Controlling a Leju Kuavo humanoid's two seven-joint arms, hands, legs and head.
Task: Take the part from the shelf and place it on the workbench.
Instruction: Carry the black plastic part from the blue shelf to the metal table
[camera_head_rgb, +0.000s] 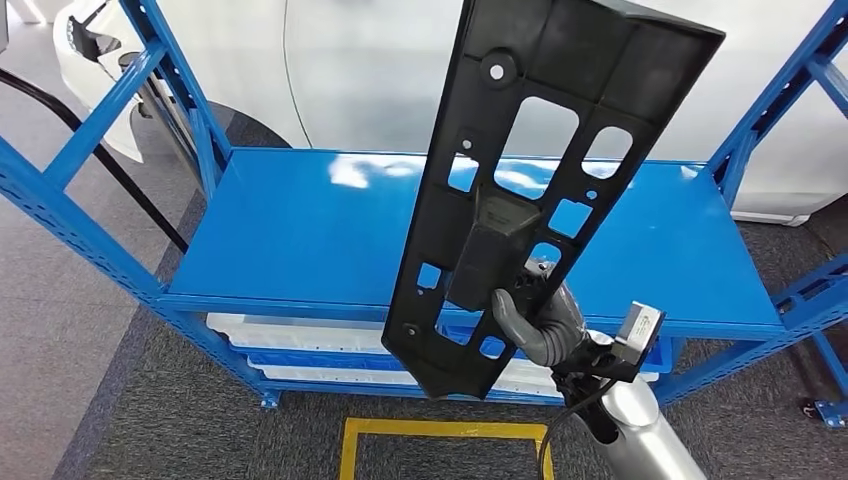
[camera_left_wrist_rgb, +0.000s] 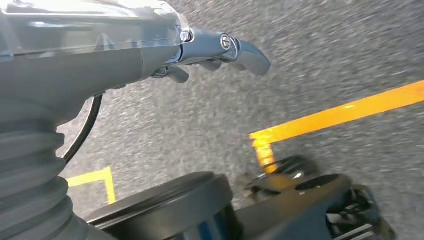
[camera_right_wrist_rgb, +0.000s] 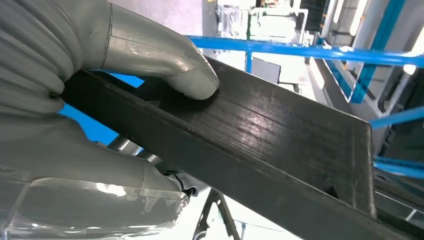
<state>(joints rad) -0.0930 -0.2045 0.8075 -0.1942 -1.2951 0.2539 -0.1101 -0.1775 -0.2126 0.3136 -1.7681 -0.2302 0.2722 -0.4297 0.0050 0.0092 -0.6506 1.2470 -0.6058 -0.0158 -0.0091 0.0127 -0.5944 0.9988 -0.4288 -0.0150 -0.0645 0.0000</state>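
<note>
While the left hand (camera_left_wrist_rgb: 220, 50) hangs empty with fingers open, the right hand (camera_head_rgb: 535, 320) grips the part (camera_head_rgb: 520, 190) upright before the shelf (camera_head_rgb: 300, 230)

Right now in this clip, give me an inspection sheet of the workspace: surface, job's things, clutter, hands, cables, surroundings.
Surface: glossy blue metal shelf board, bare, reflecting light.
Job's things: long black plastic panel with cut-out holes, held roughly upright, tilted, in front of the shelf.
Clutter: white and blue trays on the lower shelf level.
Hands: right hand grips the panel near its lower end, thumb pressed on its face; left hand hangs over the floor, holding nothing, fingers open.
Cables: black cable running behind the left shelf post; thin black wire at the right wrist.
Surroundings: grey speckled floor with yellow tape markings; white car body behind the shelf.
</note>
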